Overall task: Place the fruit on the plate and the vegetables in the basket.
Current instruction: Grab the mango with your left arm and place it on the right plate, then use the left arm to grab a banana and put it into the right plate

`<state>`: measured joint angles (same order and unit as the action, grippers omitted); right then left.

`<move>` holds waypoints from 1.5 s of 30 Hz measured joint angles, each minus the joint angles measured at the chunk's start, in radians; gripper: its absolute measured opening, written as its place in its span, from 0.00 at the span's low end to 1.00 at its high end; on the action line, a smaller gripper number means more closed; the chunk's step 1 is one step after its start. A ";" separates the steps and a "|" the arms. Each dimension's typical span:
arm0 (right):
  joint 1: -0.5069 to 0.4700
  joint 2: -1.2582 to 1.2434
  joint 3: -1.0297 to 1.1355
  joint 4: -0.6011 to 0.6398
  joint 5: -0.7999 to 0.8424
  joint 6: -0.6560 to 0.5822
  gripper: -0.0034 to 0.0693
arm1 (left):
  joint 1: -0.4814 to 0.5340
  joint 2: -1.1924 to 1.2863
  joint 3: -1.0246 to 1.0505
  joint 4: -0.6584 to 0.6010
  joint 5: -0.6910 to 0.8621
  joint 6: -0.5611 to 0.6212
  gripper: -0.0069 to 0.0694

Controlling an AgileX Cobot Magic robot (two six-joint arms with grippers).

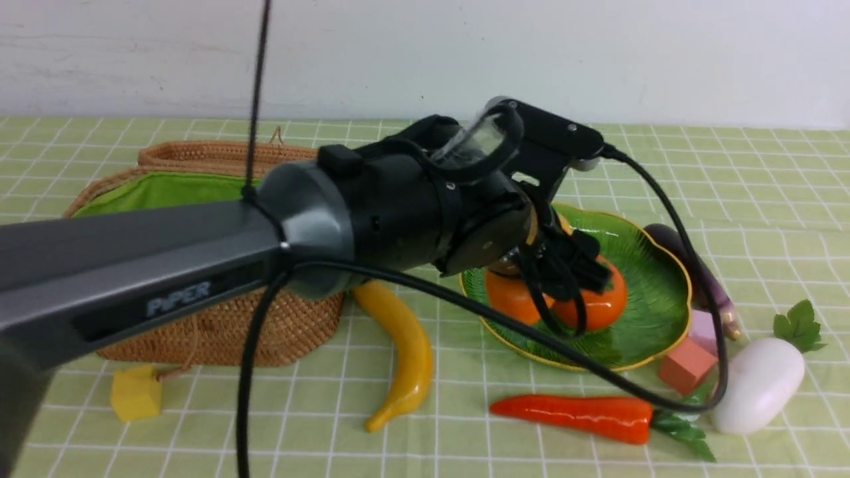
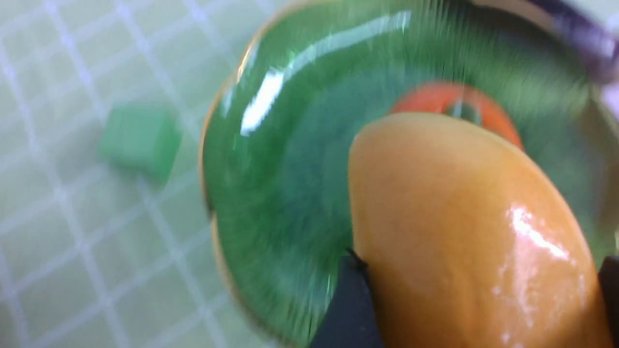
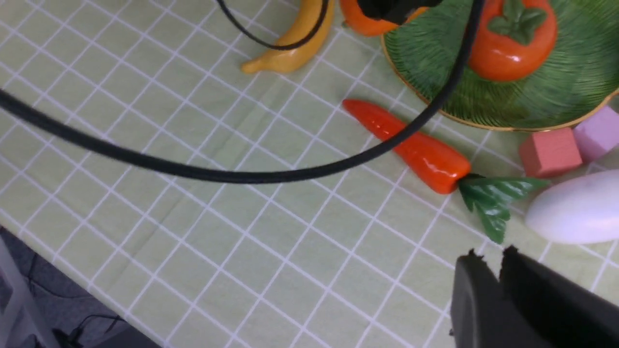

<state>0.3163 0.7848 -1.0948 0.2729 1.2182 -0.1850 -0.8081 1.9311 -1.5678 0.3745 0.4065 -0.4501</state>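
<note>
Tabletop robot workspace, checked cloth [image 1: 458, 451].

I count one persimmon [image 3: 512, 43], one banana [image 1: 405, 352], one mango [image 2: 464, 232]; one carrot [image 1: 578, 415], one radish [image 1: 757, 385], one eggplant [image 1: 714, 285]; one yellow cube [image 1: 136, 394], one red cube [image 1: 688, 366], one lilac cube [image 3: 597, 133], one green cube [image 2: 139, 140]; one plate [image 1: 654, 285]; one basket [image 1: 285, 325].

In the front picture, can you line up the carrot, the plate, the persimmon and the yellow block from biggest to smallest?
1. Plate
2. Carrot: long and thin
3. Persimmon: partly hidden
4. Yellow block
</note>
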 joint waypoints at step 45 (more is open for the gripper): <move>0.000 0.000 0.000 -0.006 0.044 0.008 0.17 | -0.042 -0.062 -0.040 -0.118 0.769 -0.066 0.08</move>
<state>0.3163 0.7848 -1.0953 0.2665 1.2619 -0.1770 -0.8502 1.8686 -1.6077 0.2563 1.1755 -0.5157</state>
